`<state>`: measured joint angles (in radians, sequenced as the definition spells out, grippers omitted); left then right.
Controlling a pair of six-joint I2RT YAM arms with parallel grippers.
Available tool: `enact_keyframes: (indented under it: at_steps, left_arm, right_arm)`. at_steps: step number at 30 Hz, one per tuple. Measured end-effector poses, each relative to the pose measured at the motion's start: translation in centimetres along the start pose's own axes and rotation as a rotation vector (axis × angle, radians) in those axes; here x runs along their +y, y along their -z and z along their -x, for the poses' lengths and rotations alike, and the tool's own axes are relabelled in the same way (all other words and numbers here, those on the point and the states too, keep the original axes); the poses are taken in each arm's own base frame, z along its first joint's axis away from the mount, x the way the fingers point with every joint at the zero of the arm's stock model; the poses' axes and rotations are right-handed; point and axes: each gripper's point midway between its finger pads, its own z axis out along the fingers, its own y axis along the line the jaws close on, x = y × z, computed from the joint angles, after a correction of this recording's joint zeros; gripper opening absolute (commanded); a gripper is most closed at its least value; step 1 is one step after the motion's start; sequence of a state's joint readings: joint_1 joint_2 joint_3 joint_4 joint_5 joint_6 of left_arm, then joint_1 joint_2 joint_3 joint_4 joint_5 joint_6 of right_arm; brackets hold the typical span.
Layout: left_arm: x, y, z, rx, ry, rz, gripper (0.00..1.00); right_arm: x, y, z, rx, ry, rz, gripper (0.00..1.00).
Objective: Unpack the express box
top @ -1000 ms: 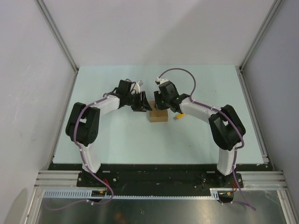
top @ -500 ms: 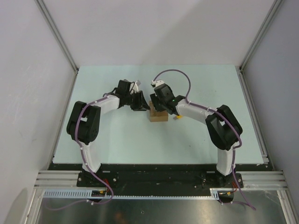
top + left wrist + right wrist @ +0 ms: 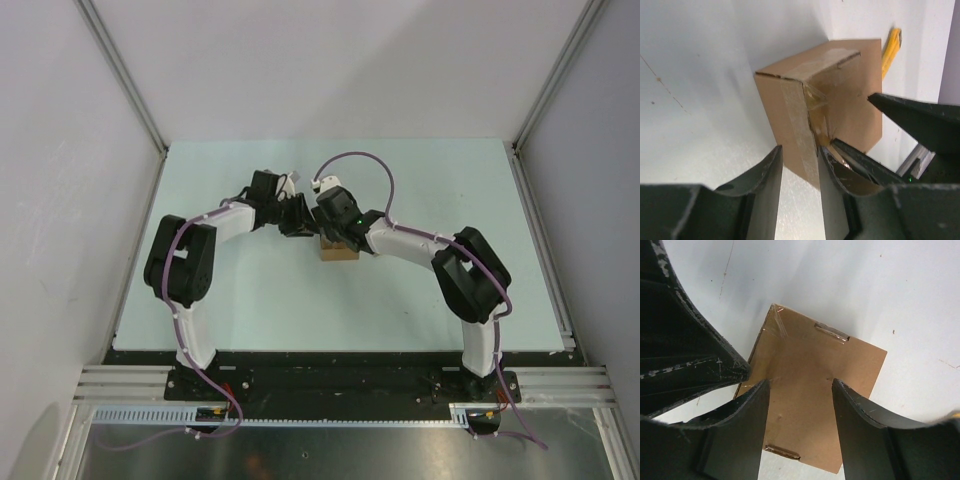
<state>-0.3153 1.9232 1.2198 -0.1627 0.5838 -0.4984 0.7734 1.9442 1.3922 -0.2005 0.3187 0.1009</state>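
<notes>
1. The right gripper (image 3: pixel 800 382) is held open. Its two fingers are spread wide over the top of the express box (image 3: pixel 807 410).
2. The left gripper (image 3: pixel 799 150) is seen at the left side of the box. Only a small gap is left between its fingers, and a taped edge of the box is seen in that gap. Whether the box is squeezed cannot be told.
3. The two grippers are seen very close to each other at the box.
4. The box is set on the table (image 3: pixel 420 290), near its middle. Its flaps are shut, and tape (image 3: pixel 792 100) is stuck over them.
5. A yellow cutter knife (image 3: pixel 891 49) is laid on the table just right of the box.
</notes>
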Motion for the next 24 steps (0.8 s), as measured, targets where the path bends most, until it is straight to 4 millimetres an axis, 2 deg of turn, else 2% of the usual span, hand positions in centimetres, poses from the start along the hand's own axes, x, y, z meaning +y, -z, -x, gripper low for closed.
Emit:
enact_keyframes:
  at_steps: [8, 13, 24]
  left_arm:
    - [0.3, -0.4, 1.4, -0.015, 0.004, 0.0, 0.45]
    - [0.0, -0.5, 2.1, -0.027, -0.002, -0.005, 0.36]
    - [0.5, -0.6, 2.2, -0.048, -0.015, -0.007, 0.29]
  right_arm:
    - [0.4, -0.4, 0.3, -0.016, 0.034, -0.038, 0.54]
    - [0.4, -0.5, 0.4, -0.018, 0.036, -0.039, 0.52]
    - [0.5, -0.5, 0.3, -0.015, 0.009, -0.033, 0.5]
